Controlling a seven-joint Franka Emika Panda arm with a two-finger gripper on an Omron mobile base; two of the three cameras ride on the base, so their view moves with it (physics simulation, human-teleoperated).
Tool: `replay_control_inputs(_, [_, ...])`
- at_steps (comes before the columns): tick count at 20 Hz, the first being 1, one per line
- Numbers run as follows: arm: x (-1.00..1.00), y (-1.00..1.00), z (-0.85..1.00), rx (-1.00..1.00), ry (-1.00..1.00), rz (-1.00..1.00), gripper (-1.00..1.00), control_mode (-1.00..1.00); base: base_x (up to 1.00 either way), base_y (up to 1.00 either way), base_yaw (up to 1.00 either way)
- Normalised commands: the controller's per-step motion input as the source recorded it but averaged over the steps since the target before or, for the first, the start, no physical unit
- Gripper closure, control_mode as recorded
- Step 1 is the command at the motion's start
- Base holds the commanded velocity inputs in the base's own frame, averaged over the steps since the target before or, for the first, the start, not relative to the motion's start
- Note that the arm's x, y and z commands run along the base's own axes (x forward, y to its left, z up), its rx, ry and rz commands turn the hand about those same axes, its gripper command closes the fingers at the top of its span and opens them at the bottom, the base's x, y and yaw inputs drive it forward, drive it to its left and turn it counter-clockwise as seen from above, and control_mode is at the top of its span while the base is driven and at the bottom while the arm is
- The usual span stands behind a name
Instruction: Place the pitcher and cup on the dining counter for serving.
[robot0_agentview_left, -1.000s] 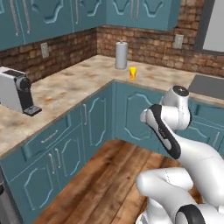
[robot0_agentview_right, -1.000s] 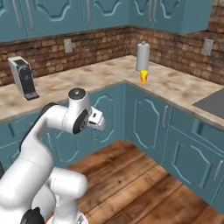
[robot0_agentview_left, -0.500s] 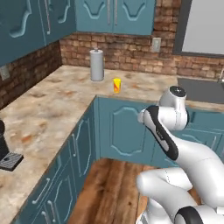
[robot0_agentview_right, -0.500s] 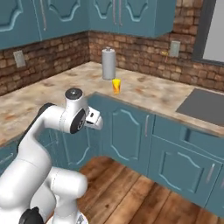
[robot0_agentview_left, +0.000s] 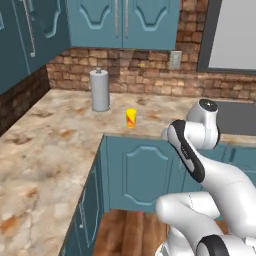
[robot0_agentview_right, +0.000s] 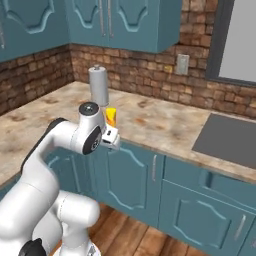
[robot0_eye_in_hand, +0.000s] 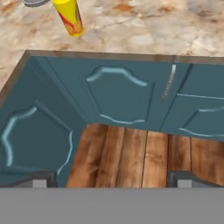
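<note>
Cup (robot0_agentview_left: 131, 118) upright on the tabletop (robot0_agentview_left: 60, 135) near its front edge, just right of the grey canister (robot0_agentview_left: 99, 90). Claw (robot0_eye_in_hand: 111, 178) jaws wide apart, empty, aimed at cabinet doors (robot0_eye_in_hand: 120, 98) and wood floor (robot0_eye_in_hand: 131, 157).

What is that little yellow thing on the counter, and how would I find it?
Look at the marbled counter under the brick wall, near its inner corner. In front of the tall grey canister stands a small yellow cup, close to the counter's front edge. It is far shorter than the canister and has a red mark on its side.
</note>
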Motion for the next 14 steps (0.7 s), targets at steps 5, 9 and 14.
replay_control_inputs(5, [0.00, 0.00, 0.00, 0.00, 0.00, 0.00, -1.00, 1.00, 0.98, 0.00, -0.01])
replay_control_inputs(9, [0.00, 0.00, 0.00, 0.00, 0.00, 0.00, -1.00, 1.00, 0.64, 0.05, 0.00])
replay_control_inputs(14, [0.00, 0.00, 0.00, 0.00, 0.00, 0.00, -1.00, 1.00, 0.58, 0.22, 0.07])
